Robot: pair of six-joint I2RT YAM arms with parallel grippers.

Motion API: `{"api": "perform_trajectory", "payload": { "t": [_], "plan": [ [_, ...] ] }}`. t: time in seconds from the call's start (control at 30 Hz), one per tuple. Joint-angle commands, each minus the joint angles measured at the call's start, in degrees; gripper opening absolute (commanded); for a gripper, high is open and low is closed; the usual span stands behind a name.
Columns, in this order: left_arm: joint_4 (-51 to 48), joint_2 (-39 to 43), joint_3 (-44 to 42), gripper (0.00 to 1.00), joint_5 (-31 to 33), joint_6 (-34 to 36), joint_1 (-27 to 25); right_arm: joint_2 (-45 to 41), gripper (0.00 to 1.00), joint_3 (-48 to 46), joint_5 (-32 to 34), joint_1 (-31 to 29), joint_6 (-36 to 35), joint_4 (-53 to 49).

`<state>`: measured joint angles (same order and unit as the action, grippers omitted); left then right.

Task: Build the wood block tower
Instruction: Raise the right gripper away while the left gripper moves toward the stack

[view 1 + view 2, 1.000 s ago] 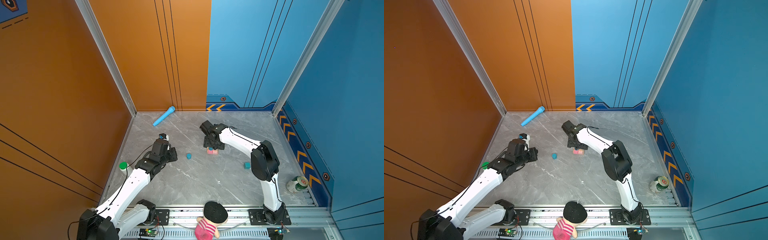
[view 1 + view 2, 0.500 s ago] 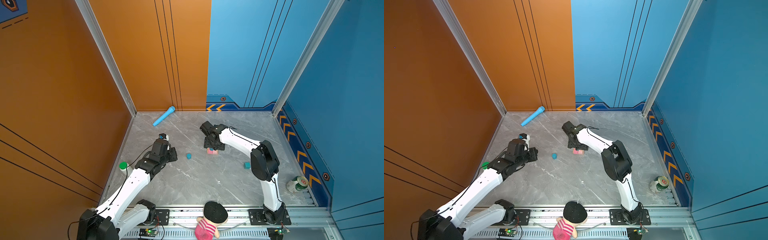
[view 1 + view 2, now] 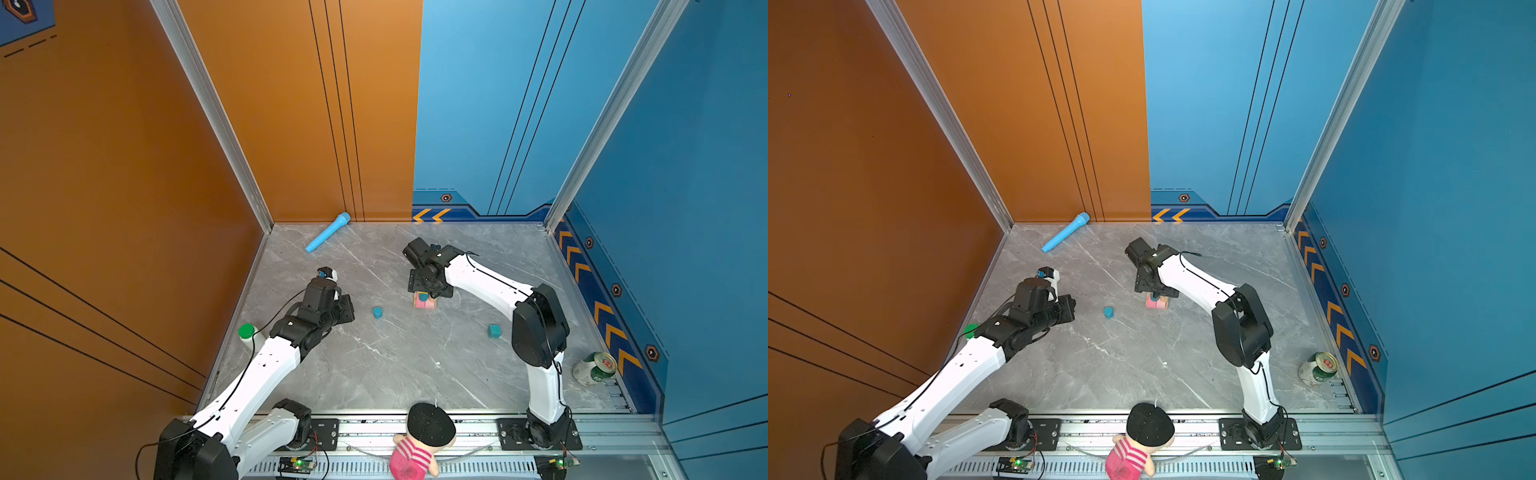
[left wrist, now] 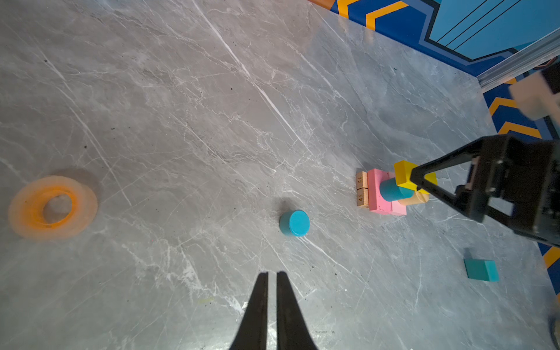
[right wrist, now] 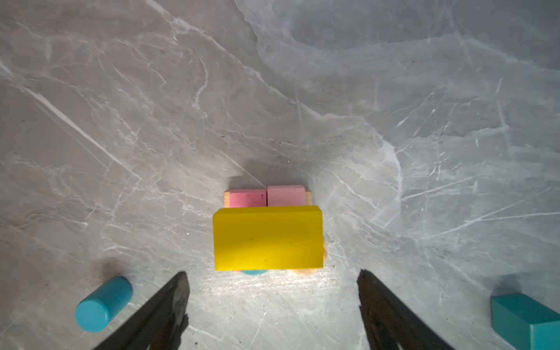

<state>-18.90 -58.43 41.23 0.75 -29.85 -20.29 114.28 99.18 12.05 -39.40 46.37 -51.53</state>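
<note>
Yellow bar [image 5: 268,238] tops the tower [image 4: 385,194], right fingers [image 5: 166,309] spread clear of its ends; left fingers [image 4: 259,309] pressed together

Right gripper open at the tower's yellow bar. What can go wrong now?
1. The right gripper stands open with its fingers flanking the yellow rectangular wood bar; a skewed retreat could drag the bar off.
2. That bar rests only on a short blue cylinder and a tan cylinder; a nudge might tip the tower.
3. A loose blue wood cylinder stands ahead of the shut left gripper; a clumsy grasp could roll it into the tower.
</note>
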Motion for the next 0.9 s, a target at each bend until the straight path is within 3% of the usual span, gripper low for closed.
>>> {"api": "perform_trajectory", "payload": {
  "t": [0.0,0.13,0.23,0.4,0.6,0.87],
  "plan": [
    [-1.4,0.4,0.4,0.11,-1.4,-0.3,0.4,-4.9,0.89,-1.8,-0.2,-0.3,-1.1,1.3],
    [-1.4,-1.0,2.0,0.11,-1.9,-0.8,-0.1,-10.9,0.87,-6.6,-1.2,-0.1,-1.5,4.0],
    [-1.4,-3.5,4.3,0.11,-2.2,-1.0,-1.1,-16.6,0.77,-12.6,-3.6,1.8,-1.7,8.1],
    [-1.4,-10.7,10.8,0.11,-2.2,-1.0,-3.7,-24.1,0.50,-23.3,-9.9,6.7,-2.0,15.8],
    [-2.4,-22.2,22.7,0.09,-3.3,0.8,-6.4,-26.8,0.00,-33.5,-17.7,12.7,-1.6,23.7],
    [-4.0,-32.8,32.4,0.07,-4.7,2.5,-6.8,-23.4,0.00,-39.5,-24.4,16.0,-0.5,33.3]
  ]
}}
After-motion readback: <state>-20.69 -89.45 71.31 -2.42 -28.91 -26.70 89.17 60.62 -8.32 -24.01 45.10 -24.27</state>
